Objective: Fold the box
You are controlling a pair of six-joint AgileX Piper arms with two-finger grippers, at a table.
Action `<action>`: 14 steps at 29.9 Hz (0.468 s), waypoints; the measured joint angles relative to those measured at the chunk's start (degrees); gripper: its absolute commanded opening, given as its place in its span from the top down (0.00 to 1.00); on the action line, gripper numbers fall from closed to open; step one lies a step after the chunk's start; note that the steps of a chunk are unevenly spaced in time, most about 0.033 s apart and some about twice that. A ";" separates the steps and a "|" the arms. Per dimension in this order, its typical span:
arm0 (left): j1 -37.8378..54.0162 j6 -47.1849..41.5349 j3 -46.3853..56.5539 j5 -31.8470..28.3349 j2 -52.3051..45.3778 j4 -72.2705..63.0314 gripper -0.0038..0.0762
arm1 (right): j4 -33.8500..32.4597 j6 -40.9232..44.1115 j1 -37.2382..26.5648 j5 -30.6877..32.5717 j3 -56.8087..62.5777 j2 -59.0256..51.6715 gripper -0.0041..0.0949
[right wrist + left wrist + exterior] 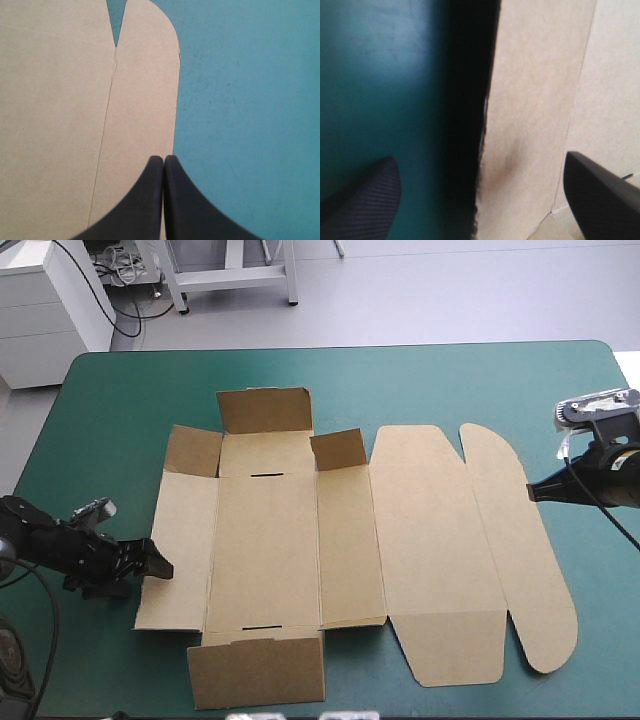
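The brown box point(290, 540) lies spread on the teal-green table, base in the middle. Its far flap point(265, 410), two small corner flaps and its near flap point(255, 670) are tilted up. The lid panel point(435, 550) and rounded end flap point(520, 550) lie flat to the right. My left gripper point(158, 562) is open at the left side panel's outer edge; in the left wrist view that edge of the box point(530, 100) runs between the gripper point(480, 157). My right gripper point(530, 492) is shut, its tip at the rounded flap's outer edge point(145, 75), seen over the board in its own view point(164, 157).
The teal-green cover point(450, 380) shows as a wide strip beyond the box's far side and as wide bands at the left and right edges of the table. The table's right edge lies close behind my right gripper.
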 measured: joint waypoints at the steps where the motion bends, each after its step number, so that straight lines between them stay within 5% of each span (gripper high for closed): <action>1: 0.00 0.88 0.67 -0.19 -0.28 -0.91 0.16 | 0.00 0.03 0.00 0.05 0.00 0.00 0.98; 14: 0.06 10.67 7.27 0.53 -0.72 -14.54 0.16 | 1.93 -0.10 0.00 0.20 0.00 0.00 0.98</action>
